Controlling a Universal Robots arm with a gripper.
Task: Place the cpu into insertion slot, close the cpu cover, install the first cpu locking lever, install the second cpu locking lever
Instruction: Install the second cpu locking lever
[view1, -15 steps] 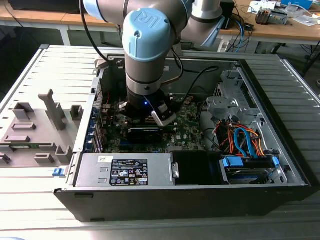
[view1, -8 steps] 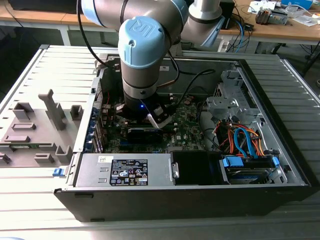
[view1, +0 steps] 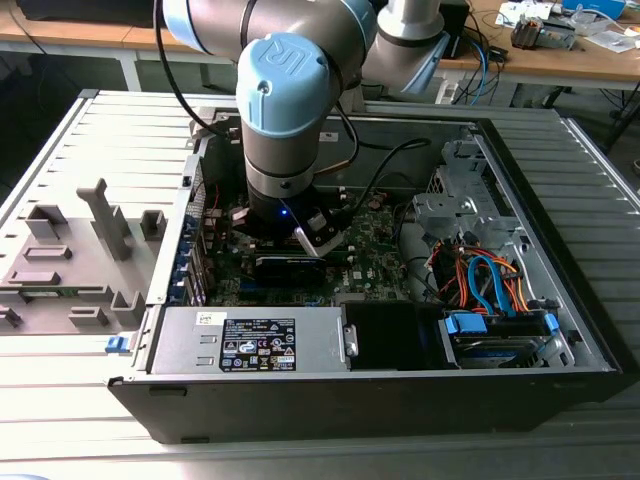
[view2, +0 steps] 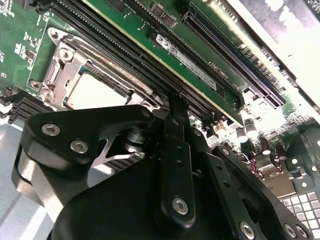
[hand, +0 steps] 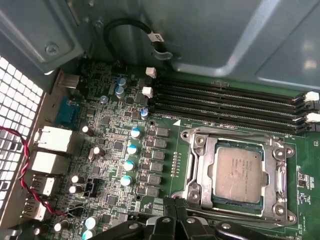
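You're looking into an open computer case (view1: 560, 330) lying on a slatted grey counter (view1: 60, 400). At the case's near edge a silver power supply (view1: 250, 340) sits toward the exterior view's left, with a drive on blue rails (view1: 495, 335) and a bundle of orange and blue cables (view1: 480, 275) toward its right. Grey fixture blocks (view1: 75, 250) stand on the counter outside the case. In the first wrist view, long black memory slots (hand: 225, 100) run near blue-topped capacitors (hand: 131, 150) and a red-and-black twisted wire (hand: 25, 170).
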